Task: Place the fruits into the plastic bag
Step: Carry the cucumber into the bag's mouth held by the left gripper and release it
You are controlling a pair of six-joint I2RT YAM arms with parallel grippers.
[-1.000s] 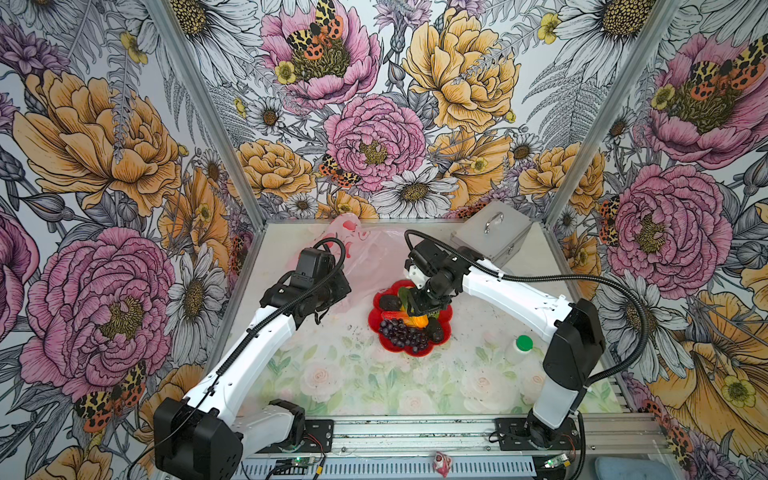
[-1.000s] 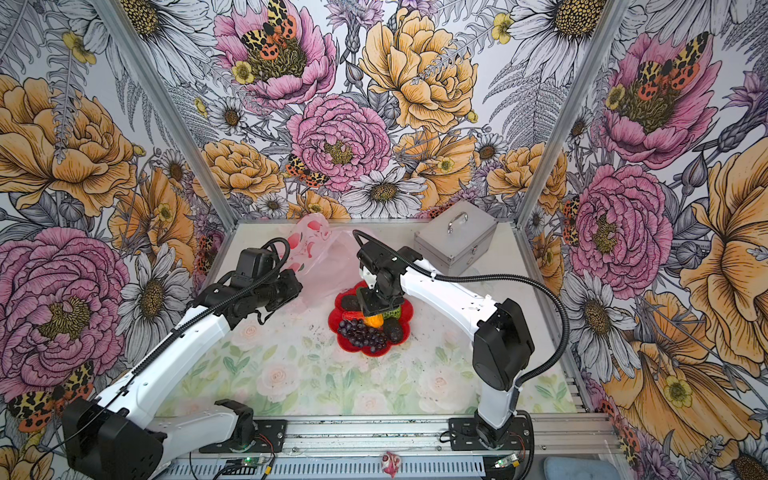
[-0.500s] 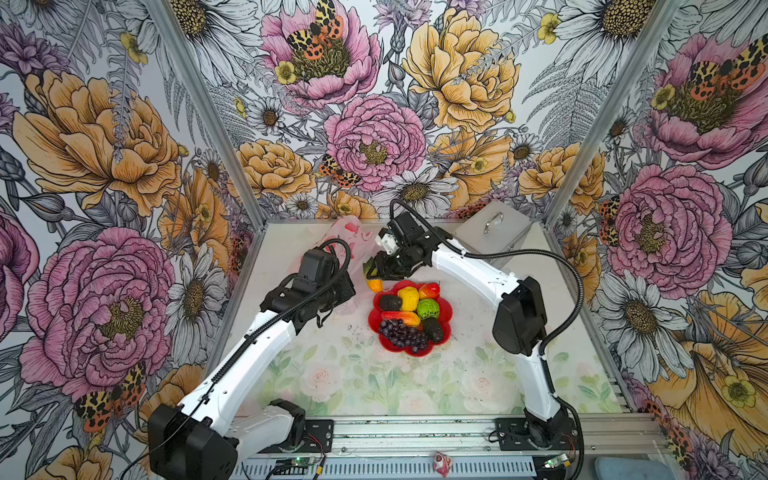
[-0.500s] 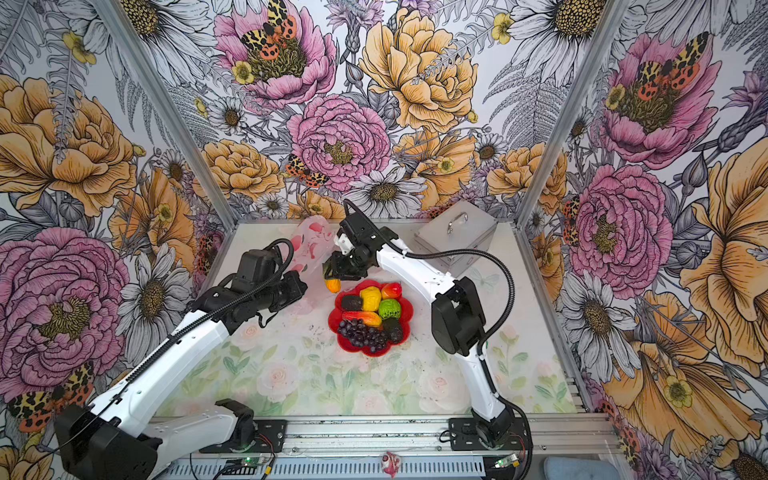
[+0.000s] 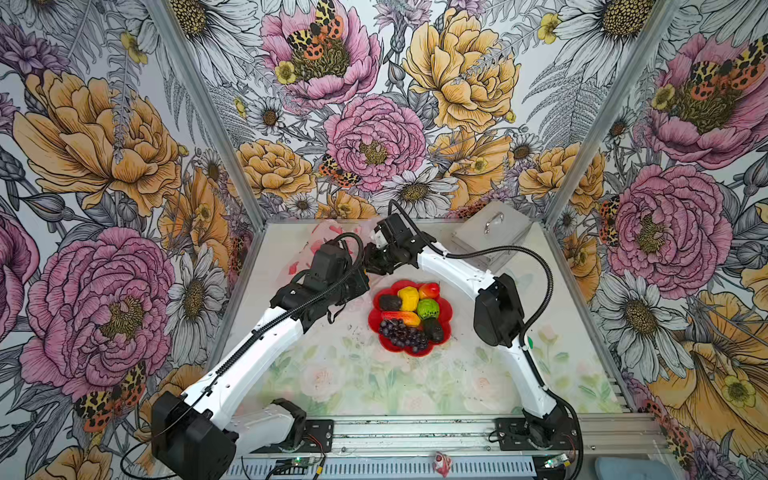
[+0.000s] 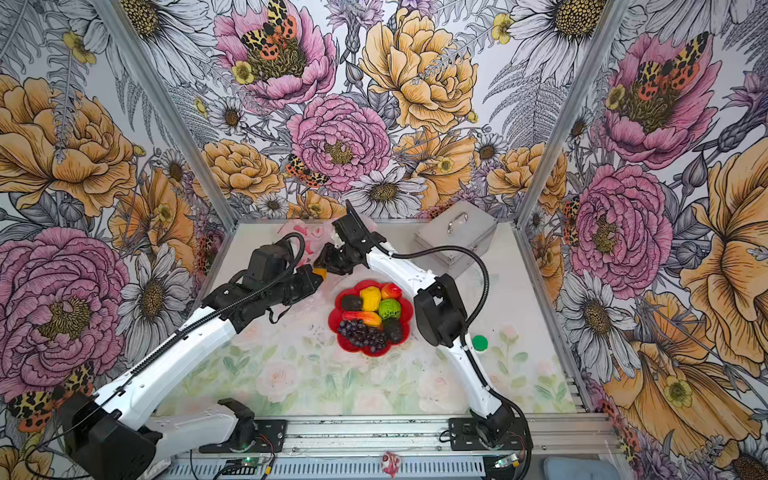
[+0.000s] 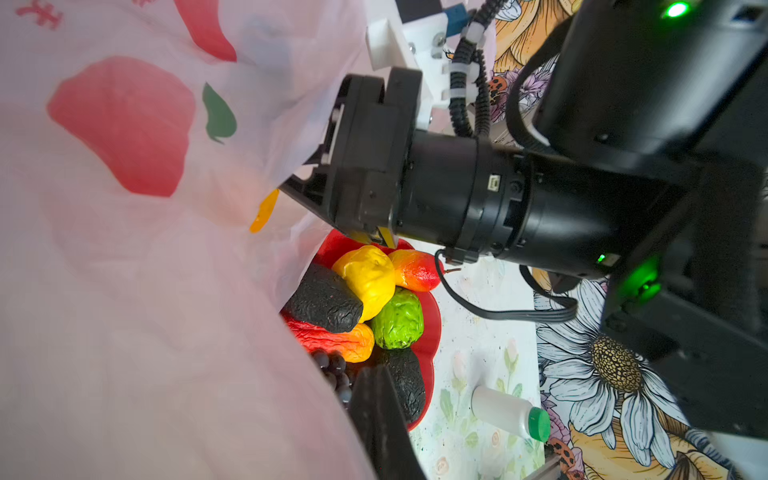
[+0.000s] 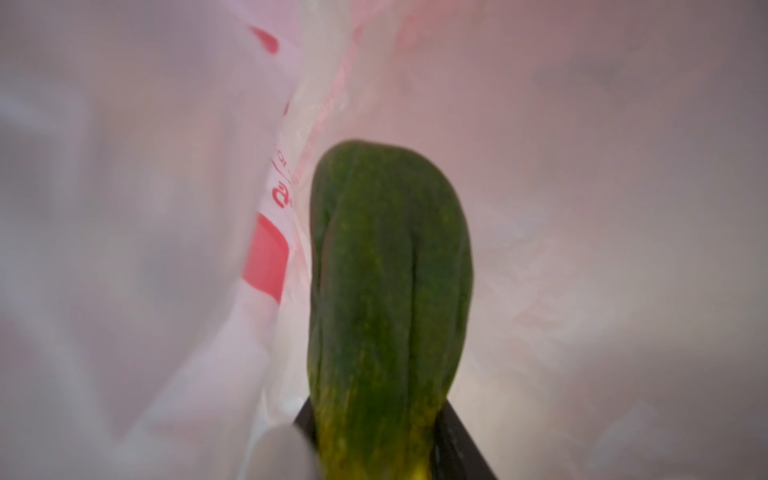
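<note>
The pale pink plastic bag (image 5: 328, 232) (image 6: 299, 235) lies at the back of the table. My left gripper (image 5: 360, 284) (image 7: 365, 390) is shut on its edge and holds the mouth up. My right gripper (image 5: 372, 264) (image 6: 323, 266) (image 8: 374, 457) reaches into that mouth, shut on a green-orange mango (image 8: 390, 291) whose orange end (image 7: 264, 210) shows through the film. On the red plate (image 5: 448, 309) lie the other fruits: a yellow lumpy fruit (image 5: 408, 298), a red-orange fruit (image 5: 429, 289), a green bumpy ball (image 5: 428, 308), two dark avocados (image 5: 390, 302) (image 5: 434, 330) and a grape bunch (image 5: 401, 334).
A silver metal case (image 5: 492, 237) stands at the back right, behind my right arm. A white bottle with a green cap (image 6: 480, 342) (image 7: 507, 411) lies right of the plate, close to the right arm's elbow.
My right gripper lifted the mango off the plate, swung back and left, and now sits inside the bag's mouth. The left gripper kept hold of the bag and moved a little up and to the right.
</note>
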